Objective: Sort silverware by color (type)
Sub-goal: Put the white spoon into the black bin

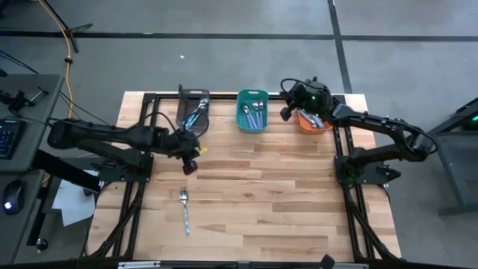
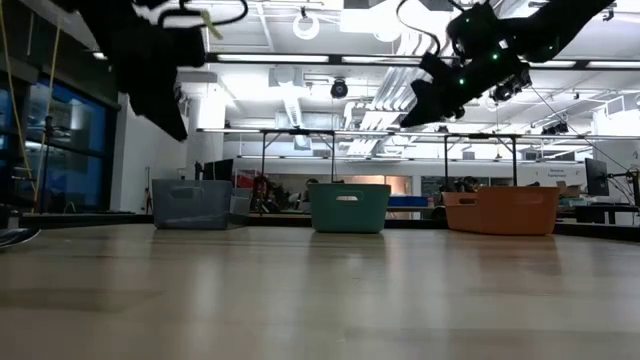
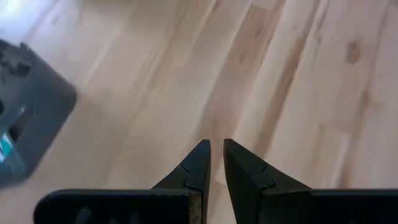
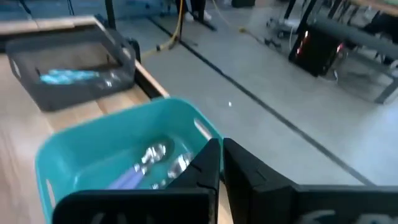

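Note:
One spoon [image 1: 184,211] with a shiny bowl and a pale blue handle lies flat on the wooden table, its bowl toward the far edge. More spoons lie in the dark grey bin [image 1: 194,110], the teal bin [image 1: 252,110] and the orange bin [image 1: 314,119] along the far edge. My left gripper [image 1: 190,167] [image 3: 216,150] hovers over bare wood between the grey bin and the lone spoon, shut and holding nothing. My right gripper [image 1: 286,112] [image 4: 221,152] is raised between the teal and orange bins, shut and empty. The right wrist view shows lilac-handled spoons [image 4: 146,167] in the teal bin.
The three bins stand in a row at the far edge [image 2: 190,205] [image 2: 348,207] [image 2: 500,210]. Bare wood [image 1: 284,194] spreads over the table's middle and right. Both arms hang well above the tabletop in the low view. Black frame rails [image 1: 345,161] run along the table's sides.

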